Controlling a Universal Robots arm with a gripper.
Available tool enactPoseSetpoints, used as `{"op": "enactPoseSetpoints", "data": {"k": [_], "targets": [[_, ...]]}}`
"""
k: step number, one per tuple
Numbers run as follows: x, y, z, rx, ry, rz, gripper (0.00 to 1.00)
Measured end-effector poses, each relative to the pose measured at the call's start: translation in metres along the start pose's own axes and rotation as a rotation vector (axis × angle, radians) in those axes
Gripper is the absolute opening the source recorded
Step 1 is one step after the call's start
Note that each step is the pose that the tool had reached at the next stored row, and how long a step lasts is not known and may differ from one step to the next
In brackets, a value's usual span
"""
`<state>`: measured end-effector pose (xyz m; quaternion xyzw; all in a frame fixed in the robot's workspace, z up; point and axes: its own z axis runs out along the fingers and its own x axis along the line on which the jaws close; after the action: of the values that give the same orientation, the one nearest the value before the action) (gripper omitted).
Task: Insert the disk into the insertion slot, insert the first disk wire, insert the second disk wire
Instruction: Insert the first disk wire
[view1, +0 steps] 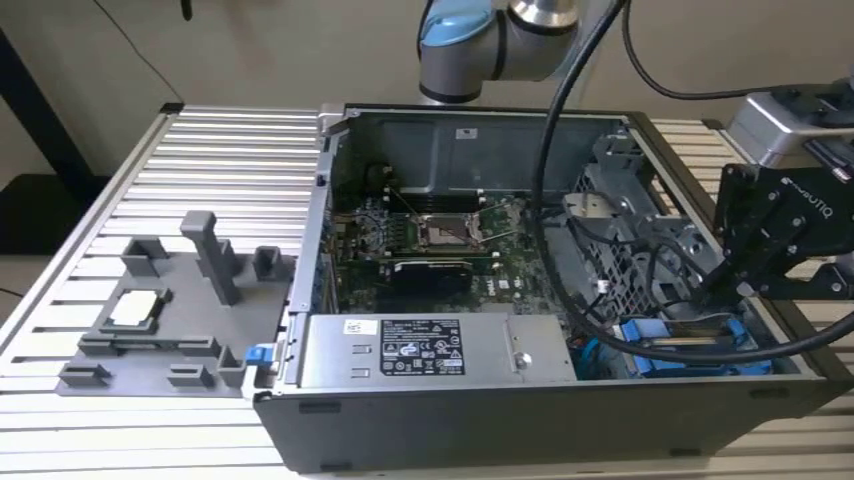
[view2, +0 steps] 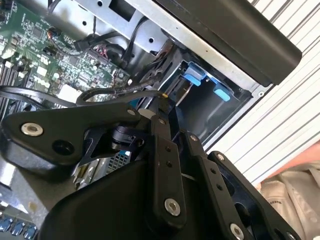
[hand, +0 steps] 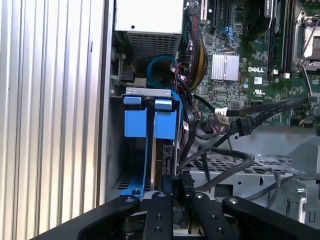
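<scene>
While flat disk (hand: 161, 157) sits in blue plastic carrier (hand: 136, 122), black gripper (hand: 176, 181) pinched together alongside.

Layout of the work area. The open computer case (view1: 534, 420) lay on the desk (view1: 227, 170), with a fixture plate (view1: 174, 330) beside it on the exterior view's left. Inside, the power-supply box (view1: 427, 350) sat along the near wall, the motherboard (view1: 427, 240) behind it. The disk (view1: 694, 345) stood in the bay at the near corner on the exterior view's right, the tool (view1: 721, 295) just over it, and loose cables (hand: 260, 106) ran between bay and motherboard.
</scene>
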<state>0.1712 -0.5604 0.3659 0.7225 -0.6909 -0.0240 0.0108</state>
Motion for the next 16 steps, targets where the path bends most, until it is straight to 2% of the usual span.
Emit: {"op": "enactPoseSetpoints", "data": {"k": [8, 10, 16], "targets": [[0.0007, -0.0125, 0.0047, -0.0431, -0.0020, 0.001, 0.19], [0.0008, -0.0137, 0.0069, -0.0481, -0.0020, 0.001, 0.19], [0.0015, -0.0141, 0.0154, -0.0518, -0.0040, 0.025, 0.19]]}}
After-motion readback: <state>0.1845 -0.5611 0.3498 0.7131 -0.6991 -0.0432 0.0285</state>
